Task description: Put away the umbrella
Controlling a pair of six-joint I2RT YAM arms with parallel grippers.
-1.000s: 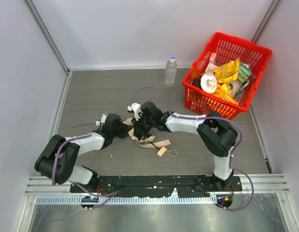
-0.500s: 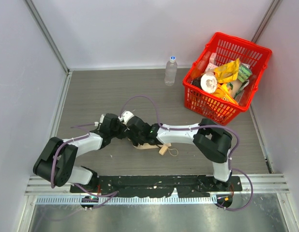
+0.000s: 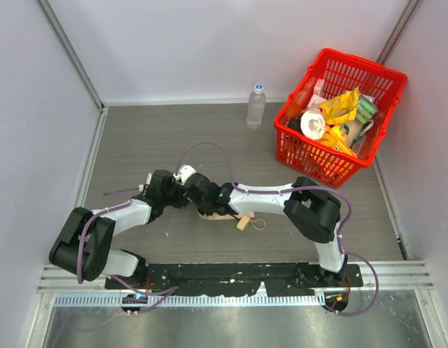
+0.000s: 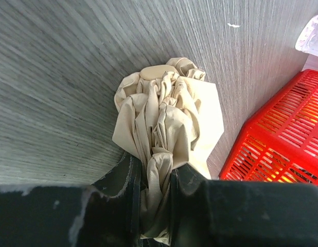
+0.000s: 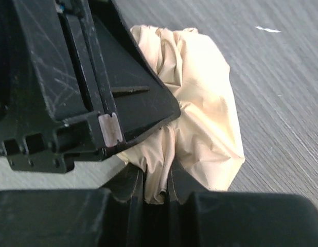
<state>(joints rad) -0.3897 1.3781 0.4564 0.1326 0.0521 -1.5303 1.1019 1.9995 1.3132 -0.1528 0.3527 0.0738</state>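
Nearest the arm bases, the umbrella (image 3: 218, 214) is being held low on the table (image 3: 137, 145) between both arms, with its beige handle (image 3: 243, 223) lying just beside them. A fold of its bunched cream fabric is being pinched by the left gripper (image 4: 155, 177), its jaws nearly closed. Another fold is being clamped just as narrowly by the right gripper (image 5: 156, 182). Only cloth is being gripped, so a fold could probably slip free or be strained if the arms are drawn apart. One umbrella and two grippers are being counted here, and farther back one bottle (image 3: 256, 106) and one red basket (image 3: 314, 157).
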